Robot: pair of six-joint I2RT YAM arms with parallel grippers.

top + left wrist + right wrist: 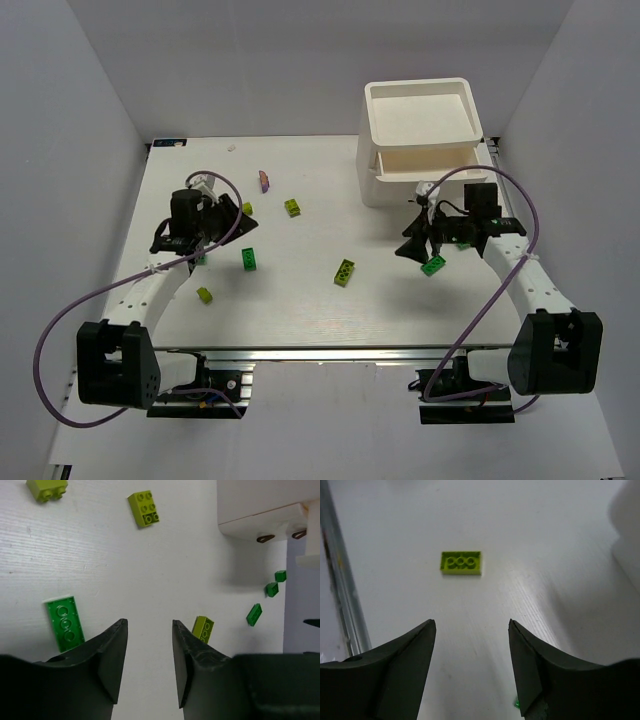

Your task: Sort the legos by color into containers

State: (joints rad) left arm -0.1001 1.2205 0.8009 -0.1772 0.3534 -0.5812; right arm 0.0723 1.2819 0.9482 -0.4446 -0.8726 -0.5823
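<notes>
From above, the white container unit (420, 130) stands at the far right of the table (300, 320), its square top tray facing up. The legos lie loose on the table. A purple lego (264, 180) is far and left of centre, and a small yellow-green lego (292, 207) lies just right of it. A green lego (248, 259) and a long yellow-green lego (345, 272) lie nearer the middle. The left gripper (243, 218) hangs over the left half, pointing right. The right gripper (410, 248) is just near of the unit, pointing left, with a bright green lego (433, 265) beside it.

In the left wrist view, the left gripper (149, 627) has its jaws narrowly apart – only bare table shows between them. A flat green lego (65, 624) lies by one finger, and a yellow-green brick (203, 629) by the other.

In the right wrist view, the right gripper (472, 625) has its jaws wide and holds nothing. The long yellow-green lego (461, 563) lies ahead – well apart from the fingers.
</notes>
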